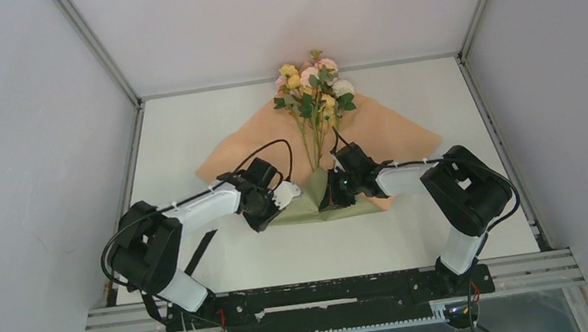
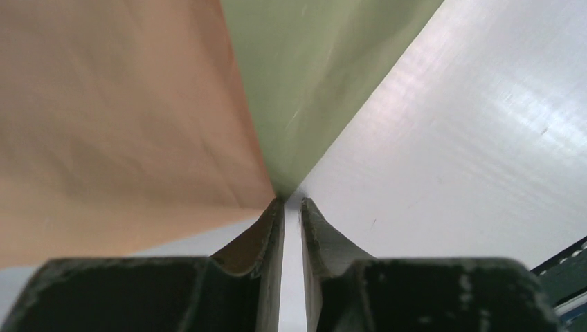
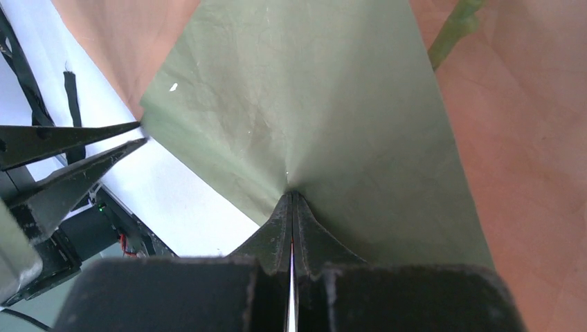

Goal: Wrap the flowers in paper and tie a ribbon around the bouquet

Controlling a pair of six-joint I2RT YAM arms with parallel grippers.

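Note:
The flowers [image 1: 311, 88] lie on the peach face of the paper [image 1: 392, 133], heads toward the back wall, and one green stem [image 3: 453, 31] shows in the right wrist view. The paper's near corner is folded up, olive side out [image 1: 312, 203]. My right gripper [image 1: 334, 197] [image 3: 291, 195] is shut on this olive fold. My left gripper [image 1: 283, 194] [image 2: 291, 202] stands open by a narrow gap. The fold's edge [image 2: 297, 104] ends at its fingertips, with only white table showing between them. The black ribbon [image 1: 201, 250] [image 3: 71, 111] lies on the table beside the left arm.
Grey walls close in the white table [image 1: 209, 125] at the left, right and back. A black rail [image 1: 323, 296] runs along the near edge by the arm bases. The left gripper's fingers [image 3: 41, 142] show at the left of the right wrist view.

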